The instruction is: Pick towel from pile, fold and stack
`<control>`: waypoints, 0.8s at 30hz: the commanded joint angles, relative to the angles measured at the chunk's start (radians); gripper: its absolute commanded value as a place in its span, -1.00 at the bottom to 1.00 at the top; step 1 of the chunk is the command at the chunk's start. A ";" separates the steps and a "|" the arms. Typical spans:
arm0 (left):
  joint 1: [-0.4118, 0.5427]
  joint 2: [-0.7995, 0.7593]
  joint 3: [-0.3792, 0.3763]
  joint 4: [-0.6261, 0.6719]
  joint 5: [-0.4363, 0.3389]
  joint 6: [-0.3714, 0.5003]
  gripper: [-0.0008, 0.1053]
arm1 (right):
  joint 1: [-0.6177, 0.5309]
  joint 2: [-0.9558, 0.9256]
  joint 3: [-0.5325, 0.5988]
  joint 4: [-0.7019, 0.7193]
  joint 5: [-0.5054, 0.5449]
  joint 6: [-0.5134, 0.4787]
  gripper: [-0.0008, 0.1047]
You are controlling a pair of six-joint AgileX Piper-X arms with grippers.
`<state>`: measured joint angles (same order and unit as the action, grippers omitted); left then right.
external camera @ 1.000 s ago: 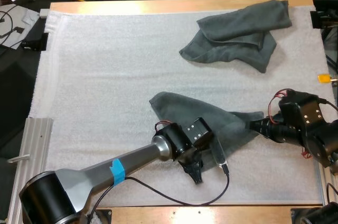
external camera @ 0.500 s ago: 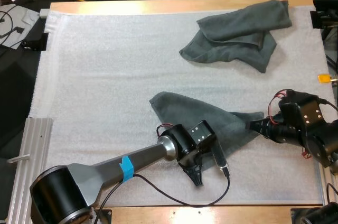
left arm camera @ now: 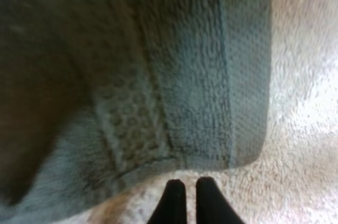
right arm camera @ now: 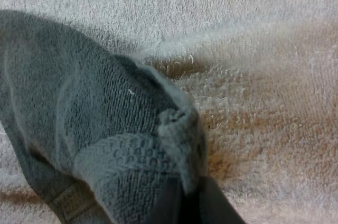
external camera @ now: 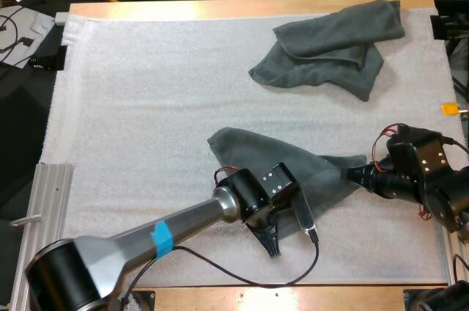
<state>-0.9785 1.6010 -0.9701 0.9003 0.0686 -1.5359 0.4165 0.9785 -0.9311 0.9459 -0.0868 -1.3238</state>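
Note:
A dark grey-green towel (external camera: 275, 158) lies partly spread at the middle of the white mat. My right gripper (external camera: 352, 174) is shut on its right corner, and the cloth bunches up between the black fingers (right arm camera: 208, 203) in the right wrist view. My left gripper (external camera: 272, 242) rests low on the mat at the towel's near edge, fingers together and pointing toward the table's front. In the left wrist view its fingertips (left arm camera: 174, 196) sit just off the towel's hem (left arm camera: 232, 102) with no cloth between them. A second, crumpled towel (external camera: 330, 47) lies at the far right of the mat.
The white mat (external camera: 146, 105) covers most of the wooden table; its left half is bare. A metal rail (external camera: 44, 201) runs along the table's left front side. Clutter lies beyond the table's far left corner.
The rear of my left arm swung slightly right and back again, while its gripper stayed at the towel's near edge. The right gripper and both towels have not moved.

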 commanded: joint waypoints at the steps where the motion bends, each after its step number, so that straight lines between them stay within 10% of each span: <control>1: -0.005 -0.058 -0.011 0.028 -0.035 -0.014 -0.98 | -0.001 -0.009 -0.006 0.012 -0.004 -0.004 -0.98; 9: -0.001 -0.108 -0.011 0.031 -0.037 -0.010 -0.95 | 0.001 -0.011 -0.007 0.011 -0.004 -0.002 -0.98; 17: -0.006 -0.083 -0.009 0.030 -0.001 0.009 -0.07 | 0.003 -0.012 -0.008 0.008 -0.009 -0.004 -0.98; 24: -0.005 -0.089 -0.003 -0.005 0.015 0.013 -0.06 | 0.001 -0.008 -0.002 0.015 -0.003 -0.007 -0.98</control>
<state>-0.9785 1.5186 -0.9724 0.9126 0.0632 -1.5328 0.4192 0.9785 -0.9311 0.9459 -0.0890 -1.3238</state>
